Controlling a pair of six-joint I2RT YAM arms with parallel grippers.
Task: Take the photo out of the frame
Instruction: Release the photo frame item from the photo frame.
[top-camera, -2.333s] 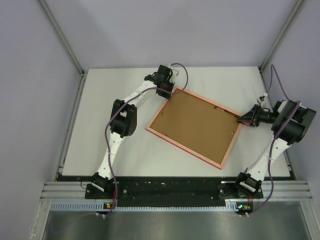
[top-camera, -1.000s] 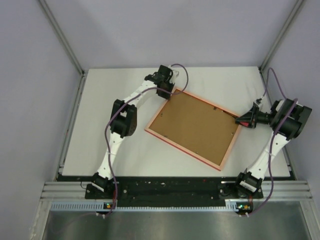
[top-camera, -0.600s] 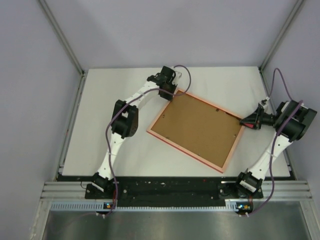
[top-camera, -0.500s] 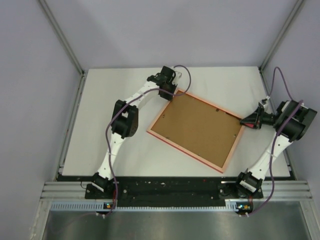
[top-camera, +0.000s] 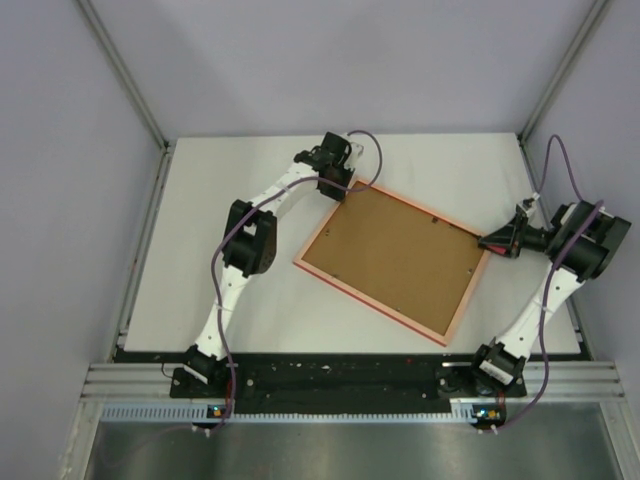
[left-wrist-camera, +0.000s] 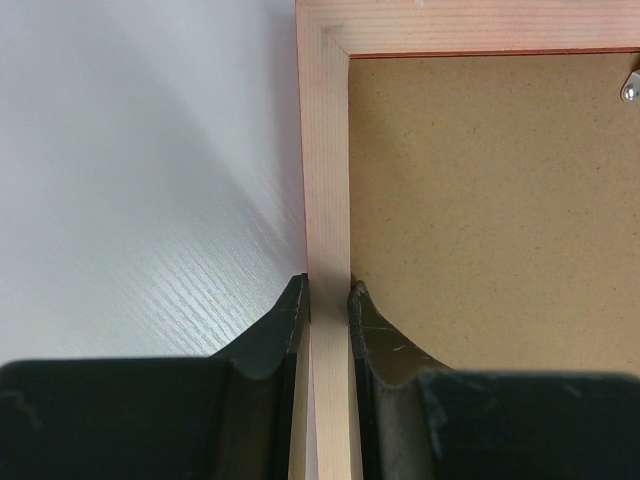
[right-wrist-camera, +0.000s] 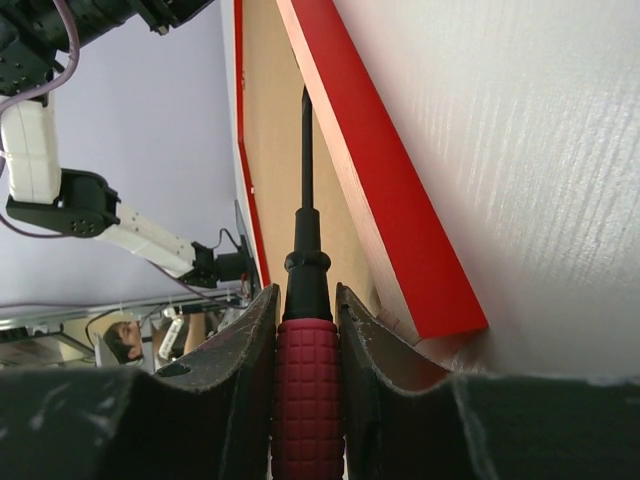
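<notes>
The frame (top-camera: 370, 299) lies face down on the table (top-camera: 200, 250), skewed, with its brown backing board (top-camera: 392, 255) facing up. The left fingers (left-wrist-camera: 280, 330) are clamped on the frame's pale wooden rim near its far left corner, one finger outside and one inside over the board, pinning it in place. The right fingers (right-wrist-camera: 240, 340) grip a red-handled screwdriver (right-wrist-camera: 303, 360), whose black shaft reaches over the frame's right edge onto the back. The photo is not visible and probably sits beneath the board. The step in hand looks like releasing the backing. The next move calls for working the tip against a retaining tab (left-wrist-camera: 628, 90) while the left arm holds the frame steady.
</notes>
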